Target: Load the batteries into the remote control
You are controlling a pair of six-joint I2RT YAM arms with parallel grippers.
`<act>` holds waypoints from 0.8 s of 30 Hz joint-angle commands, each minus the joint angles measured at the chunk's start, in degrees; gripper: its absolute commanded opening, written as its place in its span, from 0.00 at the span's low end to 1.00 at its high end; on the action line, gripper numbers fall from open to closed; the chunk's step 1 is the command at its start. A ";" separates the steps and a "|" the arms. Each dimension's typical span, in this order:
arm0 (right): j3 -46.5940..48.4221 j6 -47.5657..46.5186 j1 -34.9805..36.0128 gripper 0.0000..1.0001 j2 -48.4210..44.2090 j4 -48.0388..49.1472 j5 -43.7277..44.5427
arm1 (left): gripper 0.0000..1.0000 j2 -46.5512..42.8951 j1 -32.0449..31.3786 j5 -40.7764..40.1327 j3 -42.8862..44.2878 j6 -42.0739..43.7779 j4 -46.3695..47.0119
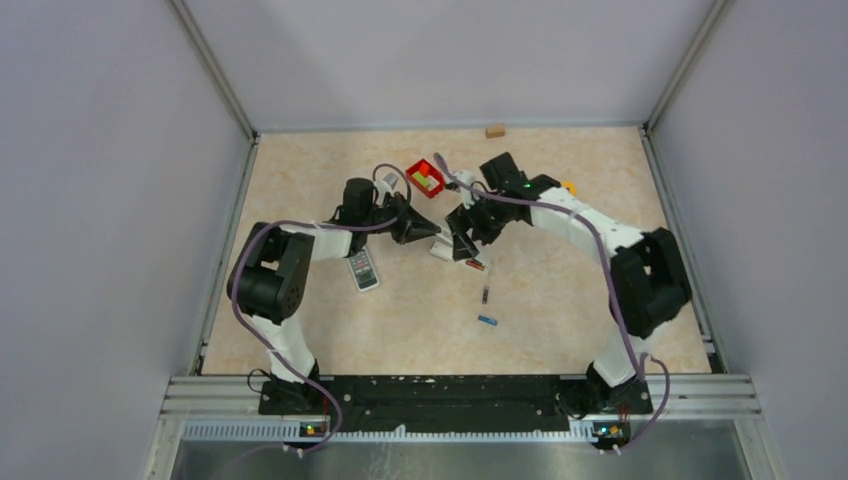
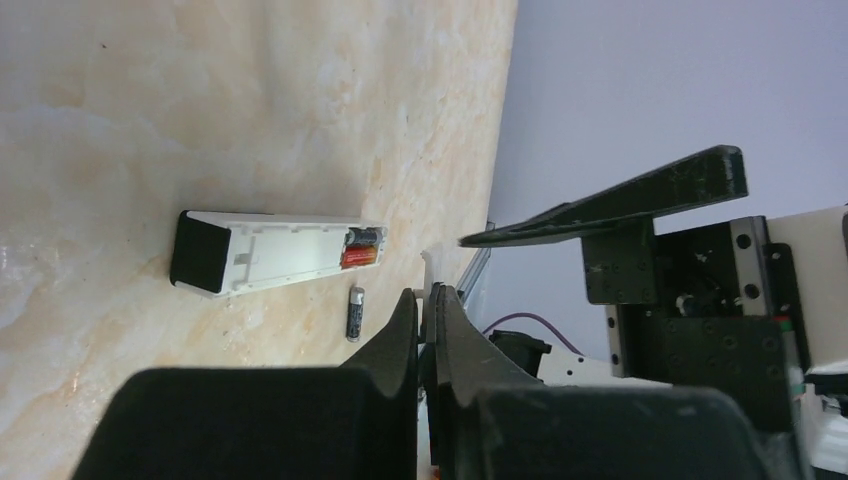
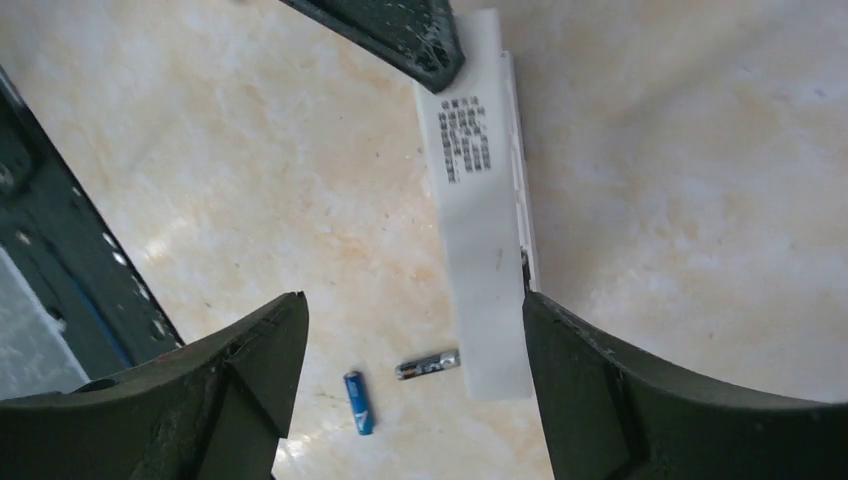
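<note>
A: Gripper states?
B: The left gripper (image 2: 427, 295) was fully closed, fingers pressed flat together, tip right at one end of the white remote's loose cover. Couldn't tell whether it pinched anything. The right gripper (image 3: 412, 300) hung wide open over the same remote, holding nothing.
A: Batteries?
B: The red battery (image 2: 362, 250) sat in the white remote's open compartment, at the end away from its black cap. The dark battery (image 3: 427, 366) lay on the table (image 3: 250, 150) just beside the remote's end. The blue battery (image 3: 358, 402) lay near the dark one, on the side away from the remote.
A: Anything else?
B: A second remote (image 1: 363, 268) lay apart from the white one, on the left arm's side. A red box (image 1: 425, 178) sat beyond the white remote, toward the far wall.
</note>
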 commanded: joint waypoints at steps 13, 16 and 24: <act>-41.17 72.82 -5.51 0.81 -34.47 52.00 14.58 | 0.00 -9.63 0.90 -0.90 0.48 -7.98 11.65; -42.39 75.08 -5.51 0.81 -35.81 52.89 16.35 | 0.00 -10.87 1.12 -0.66 0.14 -9.64 13.10; -44.43 77.42 -5.53 0.77 -37.46 60.31 16.30 | 0.00 -12.45 1.58 0.43 0.12 -10.70 13.37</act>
